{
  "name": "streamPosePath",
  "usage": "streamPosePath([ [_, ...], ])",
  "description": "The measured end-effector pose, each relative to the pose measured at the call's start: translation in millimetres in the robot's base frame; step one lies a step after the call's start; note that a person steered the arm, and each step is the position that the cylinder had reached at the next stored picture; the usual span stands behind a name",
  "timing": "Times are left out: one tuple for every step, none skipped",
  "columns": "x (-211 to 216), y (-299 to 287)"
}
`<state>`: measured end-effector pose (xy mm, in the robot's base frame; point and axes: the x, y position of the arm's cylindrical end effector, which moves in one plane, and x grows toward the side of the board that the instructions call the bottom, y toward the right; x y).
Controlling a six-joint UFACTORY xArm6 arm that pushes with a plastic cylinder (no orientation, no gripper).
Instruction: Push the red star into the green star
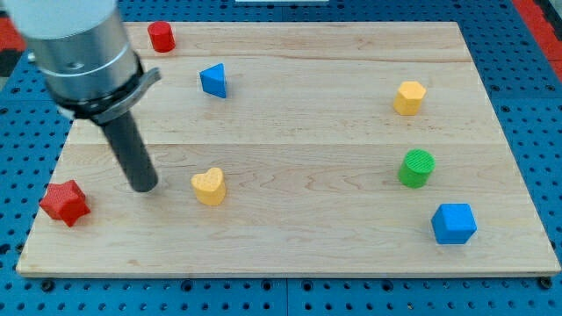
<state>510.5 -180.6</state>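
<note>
The red star (64, 203) lies near the board's lower left corner. No green star shows; the only green block is a round cylinder (416, 168) at the view's right. My tip (144, 187) rests on the board to the right of the red star and slightly above it, with a gap between them. The yellow heart (209, 186) sits just right of my tip.
A red cylinder (161, 37) stands at the top left, a blue triangle (213, 80) to its lower right. A yellow hexagon (409, 97) is at the upper right and a blue cube (453, 223) at the lower right. The arm's grey body (79, 53) hangs over the top left.
</note>
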Motion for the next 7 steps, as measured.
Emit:
streamPosePath([
  [-33.5,-33.8],
  [-41.2,-94.3],
  [-8.3,-124.2],
  [27.7,-112.6],
  [62.6,-29.2],
  [81.0,33.7],
  [56.7,17.1],
])
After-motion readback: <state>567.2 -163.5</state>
